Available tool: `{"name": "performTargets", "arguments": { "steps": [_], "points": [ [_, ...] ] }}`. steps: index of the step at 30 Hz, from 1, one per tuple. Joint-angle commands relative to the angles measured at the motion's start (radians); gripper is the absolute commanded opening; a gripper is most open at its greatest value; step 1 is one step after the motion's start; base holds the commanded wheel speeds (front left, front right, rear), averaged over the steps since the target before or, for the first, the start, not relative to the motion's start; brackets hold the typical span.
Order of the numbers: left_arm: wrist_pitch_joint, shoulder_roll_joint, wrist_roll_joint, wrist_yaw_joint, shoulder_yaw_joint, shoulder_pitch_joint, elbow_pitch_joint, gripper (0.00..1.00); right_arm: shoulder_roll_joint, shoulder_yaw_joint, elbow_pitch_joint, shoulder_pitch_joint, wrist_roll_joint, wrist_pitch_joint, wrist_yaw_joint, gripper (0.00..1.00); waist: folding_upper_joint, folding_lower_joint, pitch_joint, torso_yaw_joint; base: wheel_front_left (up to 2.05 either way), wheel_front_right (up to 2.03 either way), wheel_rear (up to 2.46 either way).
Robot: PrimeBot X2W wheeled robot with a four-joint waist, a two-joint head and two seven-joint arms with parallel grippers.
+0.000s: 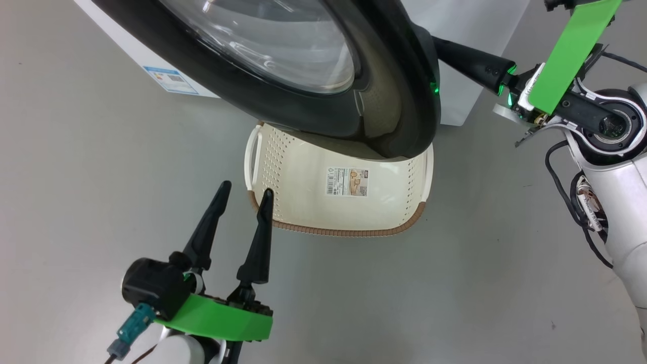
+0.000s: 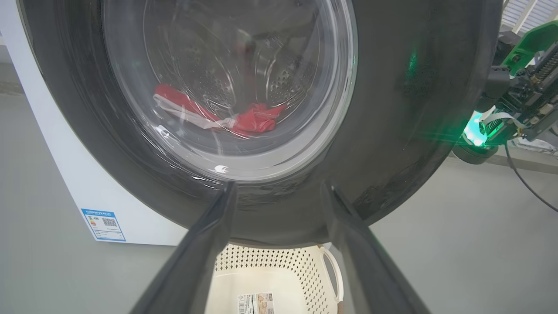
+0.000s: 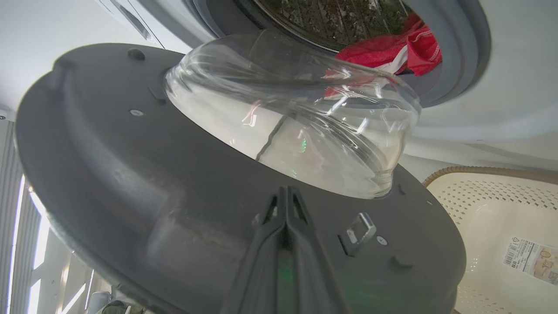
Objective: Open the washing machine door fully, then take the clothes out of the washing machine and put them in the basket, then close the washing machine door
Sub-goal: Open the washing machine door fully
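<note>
My right tool (image 3: 285, 192), closed empty, faces the washing machine door (image 3: 130, 174). My left tool (image 1: 246, 188) gapes empty beside the basket (image 1: 343, 232).

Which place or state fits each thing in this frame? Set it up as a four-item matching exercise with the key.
Things:
1. door
2. clothes
3. basket
4. left gripper

Places or states:
A. fingers apart, holding nothing
B. inside the drum
C. swung partly open
D. on the floor, below the door

Pairs: 1-C, 2-B, 3-D, 4-A
</note>
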Motion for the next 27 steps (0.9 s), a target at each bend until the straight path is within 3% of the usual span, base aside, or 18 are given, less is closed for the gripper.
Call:
{"name": "performTargets", "arguments": {
  "steps": [1,2,4,6,9,10,11,12,27],
  "points": [
    [-0.008,0.012,0.009,-0.002,0.036,0.007,-0.02,1.0,0.013,-0.003,-0.034,0.017,-0.019,-0.016,0.008,0.15,-0.0001,0.0,-0.002,-0.002,0.0,0.0,0.0],
    [-0.008,0.012,0.01,-0.002,0.037,0.006,-0.018,1.0,0.009,-0.004,-0.035,0.019,-0.033,-0.035,0.008,0.24,-0.0001,0.0,-0.004,-0.004,0.0,0.0,0.0],
    [-0.008,0.012,0.012,-0.004,0.041,0.006,-0.015,1.0,0.005,-0.001,-0.032,0.026,-0.049,-0.057,0.008,0.29,-0.0001,0.0,-0.008,-0.008,0.0,0.0,0.0],
    [-0.008,0.012,0.014,-0.006,0.046,0.007,-0.012,1.0,0.001,0.0,-0.028,0.036,-0.057,-0.078,0.008,0.41,-0.0001,0.0,-0.014,-0.012,0.0,0.0,0.0],
    [-0.008,0.012,0.017,-0.009,0.053,0.009,-0.008,1.0,-0.007,0.007,-0.026,0.058,-0.067,-0.1,0.008,0.48,-0.0001,0.0,-0.02,-0.02,0.0,0.0,0.0],
    [-0.008,0.012,0.018,-0.01,0.056,0.009,-0.007,1.0,-0.01,0.01,-0.023,0.065,-0.073,-0.11,0.008,0.76,-0.0001,0.0,-0.022,-0.024,0.0,0.0,0.0],
    [-0.008,0.012,0.02,-0.011,0.059,0.009,-0.006,1.0,-0.012,0.014,-0.022,0.073,-0.076,-0.117,0.008,0.91,-0.0001,0.0,-0.024,-0.028,0.0,0.0,0.0],
    [-0.008,0.012,0.021,-0.013,0.061,0.01,-0.005,1.0,-0.013,0.017,-0.021,0.082,-0.076,-0.125,0.008,0.97,-0.0001,0.0,-0.026,-0.032,0.0,0.0,0.0],
    [-0.008,0.012,0.032,-0.028,0.11,0.03,0.027,1.0,-0.04,0.049,-0.023,0.286,-0.081,-0.26,0.008,1.0,-0.0001,0.0,-0.047,-0.084,0.0,0.0,0.0]
  ]
}}
